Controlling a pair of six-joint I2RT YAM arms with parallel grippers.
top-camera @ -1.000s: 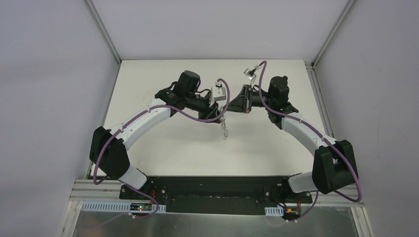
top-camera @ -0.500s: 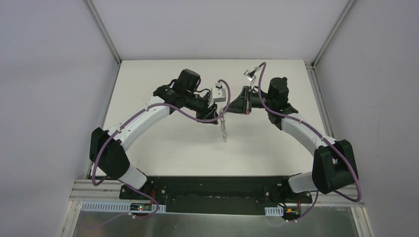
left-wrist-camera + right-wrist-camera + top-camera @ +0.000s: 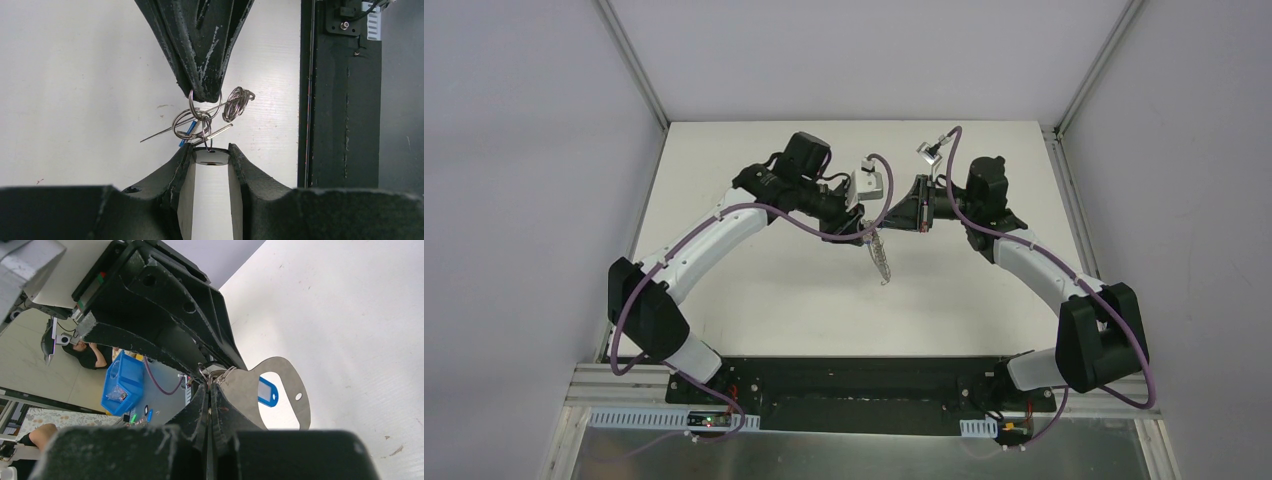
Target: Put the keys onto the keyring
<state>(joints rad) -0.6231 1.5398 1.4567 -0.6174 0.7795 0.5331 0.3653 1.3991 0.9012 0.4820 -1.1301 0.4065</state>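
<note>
The left tool stood partly open, its two fingers clamped across the pale band of the keyring. Just past its tips hung a tangle of metal rings, touching the end of the keyring, with the blue tag of one key showing among them. From the far side the right tool met the tangle, fully closed and nipping a small ring at its tips. The white bench lay beyond.
</note>
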